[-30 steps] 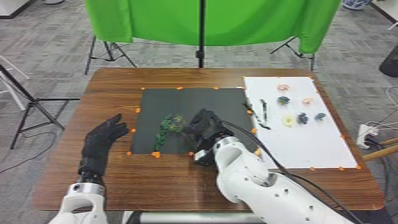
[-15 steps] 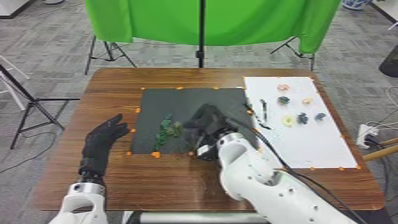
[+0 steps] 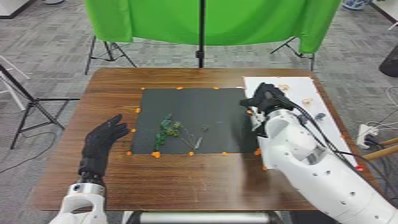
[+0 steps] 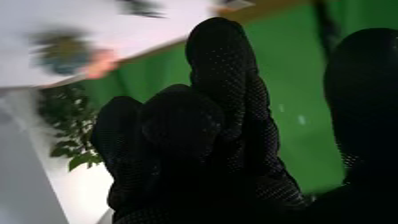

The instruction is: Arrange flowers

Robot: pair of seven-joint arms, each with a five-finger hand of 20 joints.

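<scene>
From about four o'clock on the dark mat (image 3: 206, 103), the right robot hand (image 3: 266, 98) is shifted to about eleven o'clock on the white sheet (image 3: 322, 152). Thin stems (image 3: 197, 143) are uncovered at the mat's six o'clock, while the sheet's pale yellow flower is now hidden.

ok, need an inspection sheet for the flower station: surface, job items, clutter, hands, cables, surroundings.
Surface: brown wooden table bearing a dark sheet and a white sheet.
Job's things: green stem and thinner stems lying on the dark sheet; pinkish and dark bluish flower pieces on the white one.
Clutter: orange tape bits edging the sheets.
Left hand: left of the dark sheet, fingers extended.
Right hand: over the white sheet, nothing seen in its fingers.
Cables: black cable along the right arm; more on the floor, right.
Surroundings: green backdrop, black tripod, grey carpet.
</scene>
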